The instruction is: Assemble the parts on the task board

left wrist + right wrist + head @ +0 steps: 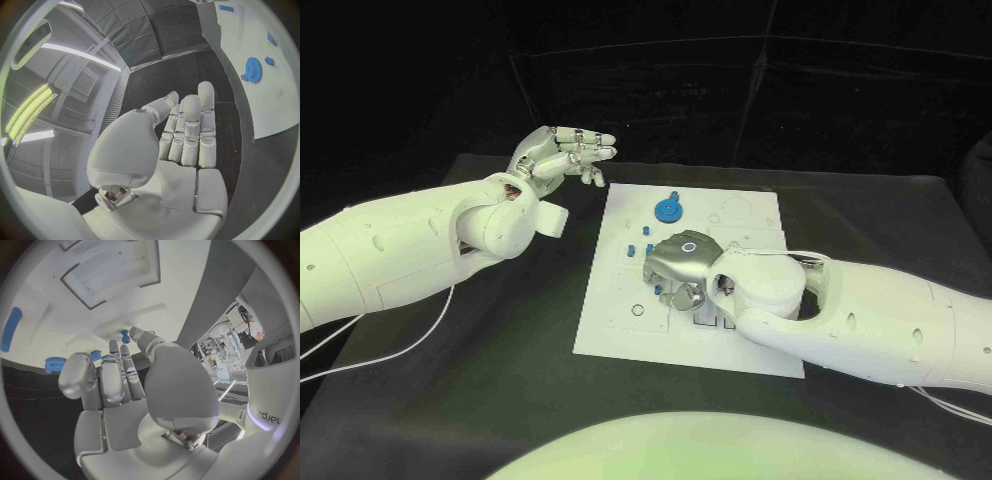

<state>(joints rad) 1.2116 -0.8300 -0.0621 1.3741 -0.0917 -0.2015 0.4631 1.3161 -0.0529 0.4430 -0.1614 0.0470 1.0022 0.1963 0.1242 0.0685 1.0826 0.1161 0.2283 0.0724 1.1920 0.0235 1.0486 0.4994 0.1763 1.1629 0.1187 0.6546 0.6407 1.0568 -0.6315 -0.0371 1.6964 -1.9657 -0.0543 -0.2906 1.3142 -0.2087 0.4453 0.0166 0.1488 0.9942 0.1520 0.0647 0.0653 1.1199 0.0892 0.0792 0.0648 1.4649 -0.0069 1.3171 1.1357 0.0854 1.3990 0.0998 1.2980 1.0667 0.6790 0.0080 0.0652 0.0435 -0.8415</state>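
The white task board [625, 320] lies in the middle of the black table. A blue gear [669, 210] sits near its far edge, with small blue parts [646, 245] just in front of it. My right hand [678, 268] is low over the middle of the board, fingers pointing down. In the right wrist view its thumb and a fingertip [114, 345] are near a small blue peg [125, 336] close to the board [94, 305]; another blue part [95, 356] and a blue gear [54, 362] show beyond the fingers. My left hand [564, 152] is raised beyond the board's far left corner, fingers straight, holding nothing.
The board has recessed outlines [112, 275] and a long blue piece [11, 329] toward one side. The left wrist view shows the blue gear [252, 69] and small blue parts [272, 39] on the board [275, 110]. Bare black table [473, 380] surrounds the board.
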